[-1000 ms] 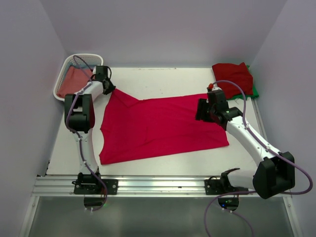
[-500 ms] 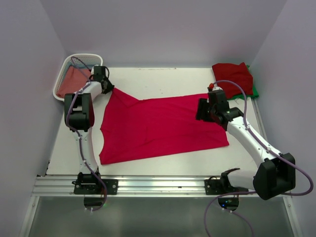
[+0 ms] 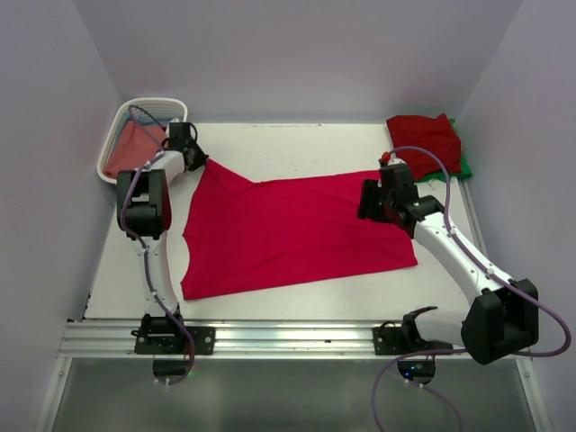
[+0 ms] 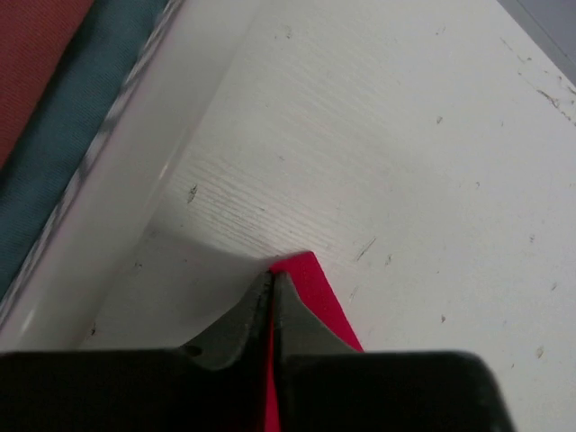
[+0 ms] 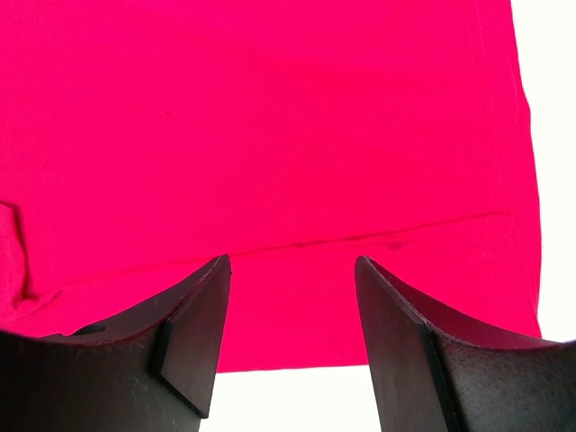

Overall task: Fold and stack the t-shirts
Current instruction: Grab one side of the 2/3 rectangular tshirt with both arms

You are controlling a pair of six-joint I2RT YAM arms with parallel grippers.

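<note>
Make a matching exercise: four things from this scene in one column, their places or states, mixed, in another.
1. left hand
2. right hand
3. basket
4. dark red t-shirt

A. open, over the crimson t-shirt
B. far left corner
C. far right corner, on the green t-shirt
D. shut on a corner of the crimson t-shirt

Pairs: 1-D, 2-A, 3-B, 4-C

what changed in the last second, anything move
The left gripper, pinched on the crimson t-shirt at its far-left corner, drifted very slightly left toward the basket. The right gripper, open over the shirt's right edge, the spread shirt and the folded stack stayed put.
</note>
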